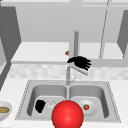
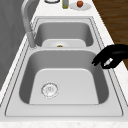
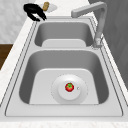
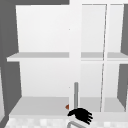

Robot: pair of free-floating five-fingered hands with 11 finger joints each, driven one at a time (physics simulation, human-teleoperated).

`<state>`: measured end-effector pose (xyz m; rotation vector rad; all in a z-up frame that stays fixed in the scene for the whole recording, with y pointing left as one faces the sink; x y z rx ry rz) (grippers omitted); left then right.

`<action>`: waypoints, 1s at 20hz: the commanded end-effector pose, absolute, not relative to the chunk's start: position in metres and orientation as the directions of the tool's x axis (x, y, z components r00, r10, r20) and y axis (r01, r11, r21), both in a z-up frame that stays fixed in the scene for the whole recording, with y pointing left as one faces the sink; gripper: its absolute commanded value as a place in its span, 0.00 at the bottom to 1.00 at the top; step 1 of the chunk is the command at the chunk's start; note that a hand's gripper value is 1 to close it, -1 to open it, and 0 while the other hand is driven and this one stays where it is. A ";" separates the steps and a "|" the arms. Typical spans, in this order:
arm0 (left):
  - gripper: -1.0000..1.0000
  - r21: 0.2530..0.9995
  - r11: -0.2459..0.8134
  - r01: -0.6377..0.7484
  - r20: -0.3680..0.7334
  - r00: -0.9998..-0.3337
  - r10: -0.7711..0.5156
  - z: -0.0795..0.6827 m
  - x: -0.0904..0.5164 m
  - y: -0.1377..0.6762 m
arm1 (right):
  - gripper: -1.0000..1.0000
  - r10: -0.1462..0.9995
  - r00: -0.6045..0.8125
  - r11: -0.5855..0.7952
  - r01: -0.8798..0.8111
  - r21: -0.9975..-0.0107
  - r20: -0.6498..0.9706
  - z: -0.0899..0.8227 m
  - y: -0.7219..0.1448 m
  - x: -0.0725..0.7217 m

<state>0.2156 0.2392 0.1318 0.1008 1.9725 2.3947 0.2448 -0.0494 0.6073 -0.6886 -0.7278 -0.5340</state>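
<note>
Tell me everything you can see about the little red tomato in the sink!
The tomato is small, round and shiny red, with a bit of green on top. It sits in the middle of a round white plate on the floor of the right sink basin. Only the plate touches it. In the front view it shows just right of a big red ball. Neither hand is on it: the left hand hangs over the other basin, and the right hand floats higher up beside the faucet.

White shelves, grey walls, marble counter, wood floor
</note>
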 end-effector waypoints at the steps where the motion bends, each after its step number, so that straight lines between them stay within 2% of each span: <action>1: 0.50 0.981 -0.192 0.012 0.026 -0.997 0.070 0.132 0.216 0.239 | 0.00 -0.257 0.546 0.639 0.715 -0.284 0.797 0.620 -0.048 0.248; 20: 0.50 0.981 -0.192 0.012 0.026 -0.997 0.070 0.132 0.216 0.239 | 0.00 -0.193 0.499 0.634 0.720 -0.281 0.845 0.673 -0.024 0.297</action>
